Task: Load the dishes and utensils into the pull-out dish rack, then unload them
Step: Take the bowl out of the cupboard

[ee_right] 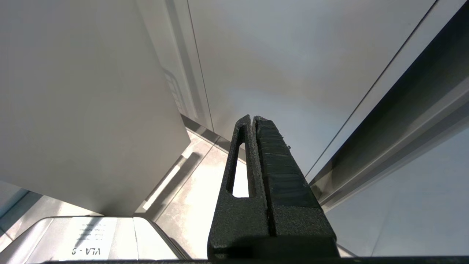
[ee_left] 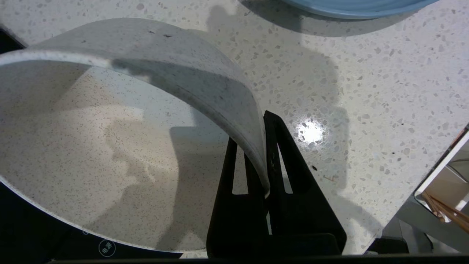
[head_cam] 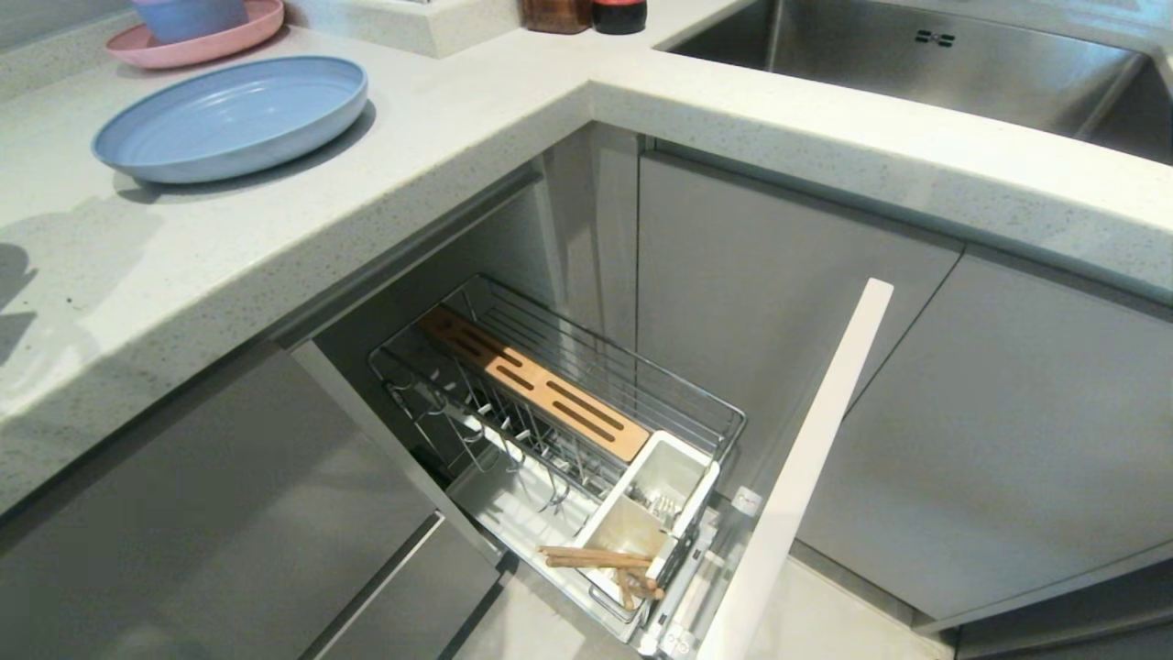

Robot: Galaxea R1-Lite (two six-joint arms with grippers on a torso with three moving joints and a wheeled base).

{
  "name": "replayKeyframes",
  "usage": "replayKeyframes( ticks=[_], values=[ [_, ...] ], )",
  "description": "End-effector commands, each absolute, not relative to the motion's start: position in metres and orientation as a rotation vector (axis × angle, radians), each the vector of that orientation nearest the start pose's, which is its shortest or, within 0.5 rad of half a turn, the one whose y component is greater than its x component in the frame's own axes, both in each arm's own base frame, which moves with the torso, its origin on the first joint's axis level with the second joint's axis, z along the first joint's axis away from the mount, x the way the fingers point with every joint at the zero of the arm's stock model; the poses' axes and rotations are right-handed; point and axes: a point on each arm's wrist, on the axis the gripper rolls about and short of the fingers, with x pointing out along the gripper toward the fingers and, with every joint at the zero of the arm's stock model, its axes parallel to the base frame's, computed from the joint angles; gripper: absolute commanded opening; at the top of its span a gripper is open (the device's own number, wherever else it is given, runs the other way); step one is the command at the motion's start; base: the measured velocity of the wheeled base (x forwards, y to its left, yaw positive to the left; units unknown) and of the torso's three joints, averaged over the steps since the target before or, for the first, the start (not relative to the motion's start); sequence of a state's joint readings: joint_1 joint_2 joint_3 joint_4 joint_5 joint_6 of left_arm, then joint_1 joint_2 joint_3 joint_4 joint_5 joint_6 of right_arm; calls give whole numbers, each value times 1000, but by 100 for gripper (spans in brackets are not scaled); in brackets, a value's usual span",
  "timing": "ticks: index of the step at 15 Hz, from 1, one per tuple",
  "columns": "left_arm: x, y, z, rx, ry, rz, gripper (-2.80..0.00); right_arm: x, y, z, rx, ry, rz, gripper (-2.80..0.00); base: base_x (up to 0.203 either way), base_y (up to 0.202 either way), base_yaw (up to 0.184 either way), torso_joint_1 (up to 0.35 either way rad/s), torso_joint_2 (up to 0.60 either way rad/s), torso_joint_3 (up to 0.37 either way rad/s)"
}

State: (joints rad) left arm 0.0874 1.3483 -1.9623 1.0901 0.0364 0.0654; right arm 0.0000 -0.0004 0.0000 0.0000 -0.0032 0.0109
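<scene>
In the left wrist view my left gripper [ee_left: 258, 154] is shut on the rim of the off-white bowl [ee_left: 110, 146], holding it tilted just above the speckled countertop [ee_left: 366, 91]. The light-blue plate [head_cam: 229, 115] rests on the counter close beyond the bowl; its edge [ee_left: 351, 7] shows there too. Below the counter the pull-out dish rack [head_cam: 641, 376] stands drawn out, its front panel [head_cam: 806, 467] nearest me. Chopsticks [head_cam: 596, 557] lie across the near white cup, and metal cutlery [head_cam: 655, 502] sits in the other cup. My right gripper [ee_right: 253, 119] is shut and empty, low beside the cabinet fronts. Neither arm shows in the head view.
A pink plate [head_cam: 197, 46] with small stacked bowls [head_cam: 188, 14] sits at the back left of the counter. The steel sink [head_cam: 916, 64] is at the back right, with dark jars [head_cam: 586, 14] beside it. Grey cabinet doors [head_cam: 1008, 440] flank the rack.
</scene>
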Motion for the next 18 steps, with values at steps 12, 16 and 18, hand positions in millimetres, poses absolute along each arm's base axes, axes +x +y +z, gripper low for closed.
replayKeyframes(
  ticks=[12, 16, 18],
  values=[
    [124, 15, 407, 21, 484, 132, 0, -23, 0, 75, 11, 2, -3, -280, 0, 0, 0, 0, 0, 0],
    [113, 15, 419, 14, 365, 147, 0, -23, 0, 75, 11, 2, -3, -280, 0, 0, 0, 0, 0, 0],
    [99, 13, 432, 10, 240, 153, 0, -23, 0, 75, 11, 2, -3, -280, 0, 0, 0, 0, 0, 0]
  ],
)
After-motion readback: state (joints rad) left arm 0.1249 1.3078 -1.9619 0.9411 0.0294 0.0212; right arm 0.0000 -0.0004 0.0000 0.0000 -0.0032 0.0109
